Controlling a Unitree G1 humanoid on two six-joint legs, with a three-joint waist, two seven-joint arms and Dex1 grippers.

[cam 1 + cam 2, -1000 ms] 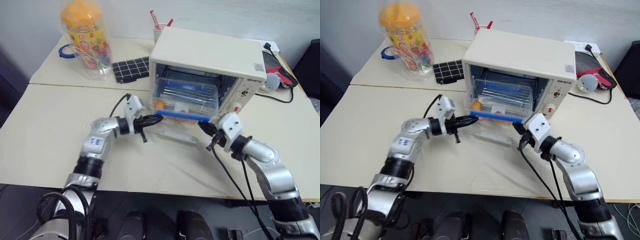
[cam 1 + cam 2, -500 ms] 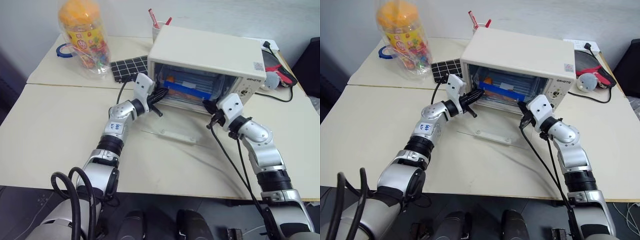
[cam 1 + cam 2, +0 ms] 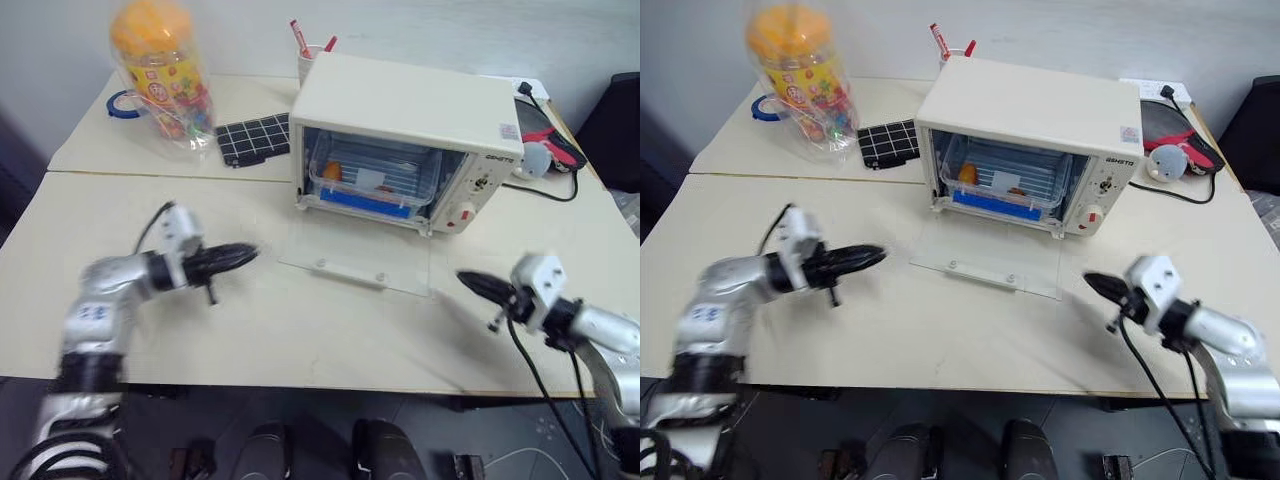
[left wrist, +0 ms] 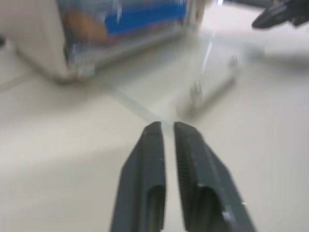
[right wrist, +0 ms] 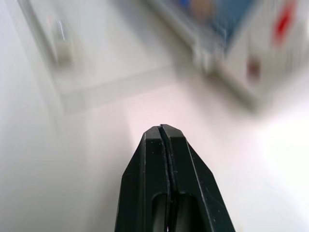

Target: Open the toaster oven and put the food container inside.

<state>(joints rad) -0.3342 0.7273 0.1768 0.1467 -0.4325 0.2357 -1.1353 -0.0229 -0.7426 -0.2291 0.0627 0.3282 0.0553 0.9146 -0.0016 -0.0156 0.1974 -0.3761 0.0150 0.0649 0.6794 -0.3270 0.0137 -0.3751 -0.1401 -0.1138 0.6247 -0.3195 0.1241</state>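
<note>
The cream-white toaster oven stands at the back middle of the table with its glass door dropped flat onto the table in front. Inside, on the rack, sits the clear food container, blue clip to the front and orange food at its left end. My left gripper hovers over the table left of the door, pointing toward it; its fingers stand slightly apart with nothing between them. My right gripper is right of the door, shut and empty, fingertips pressed together.
A tall clear jar with an orange lid stands at the back left beside a blue tape ring. A black gridded pad and a cup of pens sit left of and behind the oven. Cables and a red-black device lie at its right.
Both grippers let go of the food container, which stays inside the oven, and drew back: the left one to the left, the right one to the right. The left fingers parted slightly.
</note>
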